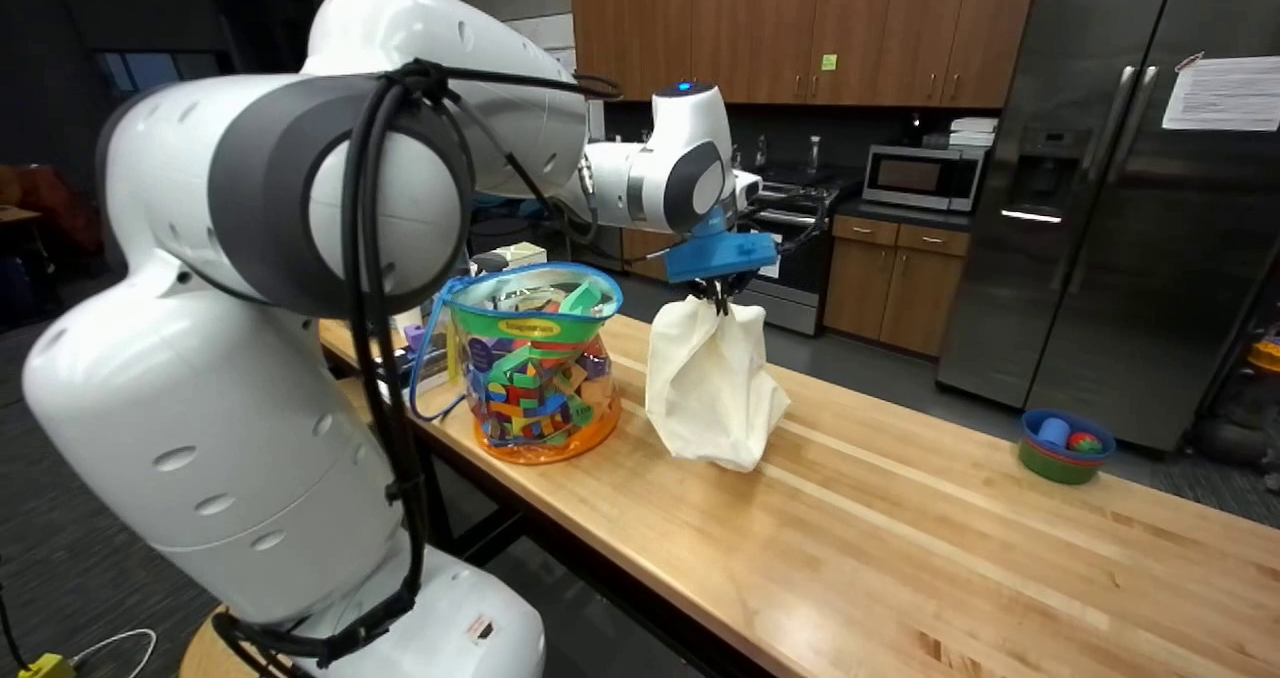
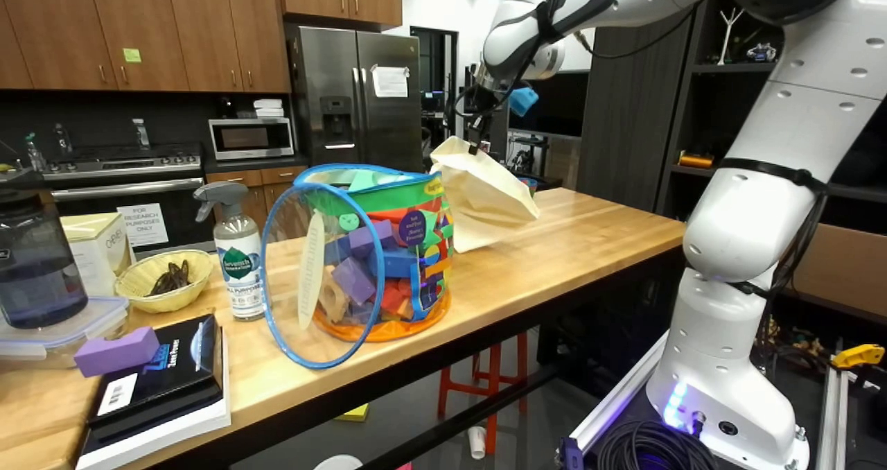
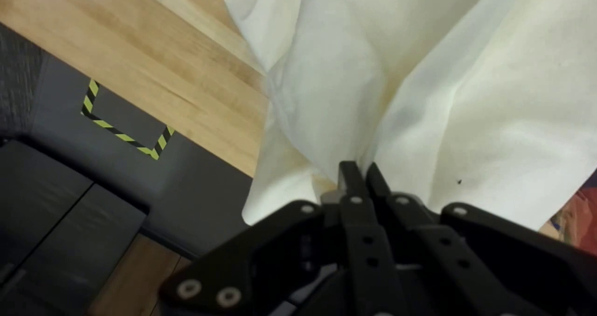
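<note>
A cream cloth (image 1: 712, 388) hangs in folds from my gripper (image 1: 721, 300), over the wooden table. In the wrist view the black fingertips of the gripper (image 3: 360, 170) are shut on a pinched fold of the cloth (image 3: 503, 134), which fills much of that picture and bears a small dark speck. The cloth (image 2: 485, 196) flares out to one side below the gripper (image 2: 476, 144) in an exterior view, and its lower part is partly hidden by a clear bag of blocks. Whether its bottom edge rests on the tabletop I cannot tell.
The blue-rimmed clear bag of blocks (image 1: 535, 398) stands close beside the cloth on the table (image 1: 900, 538). Stacked bowls (image 1: 1065, 448) sit at the table's far edge. A spray bottle (image 2: 239, 262), basket (image 2: 166, 297), books (image 2: 159, 387) and purple block (image 2: 118, 351) stand beyond the bag.
</note>
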Robot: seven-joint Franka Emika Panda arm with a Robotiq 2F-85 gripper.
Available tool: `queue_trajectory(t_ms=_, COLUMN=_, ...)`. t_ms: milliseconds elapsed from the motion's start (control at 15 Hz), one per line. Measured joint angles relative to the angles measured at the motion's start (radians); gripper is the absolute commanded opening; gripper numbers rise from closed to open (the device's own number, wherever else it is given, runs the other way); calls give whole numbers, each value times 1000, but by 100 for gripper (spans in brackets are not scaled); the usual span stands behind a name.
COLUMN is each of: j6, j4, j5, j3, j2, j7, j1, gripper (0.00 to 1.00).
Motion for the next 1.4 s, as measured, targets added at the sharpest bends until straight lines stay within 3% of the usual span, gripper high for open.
queue_trajectory(t_ms=733, j6=-282, j4=349, j5=30, j3=58, j2=86, j7=-34, j1=4, gripper=1)
queue_trajectory(t_ms=1400, j6=-452, j4=674, j5=29, j3=129, j2=202, j7=-27, j1=7, gripper=1)
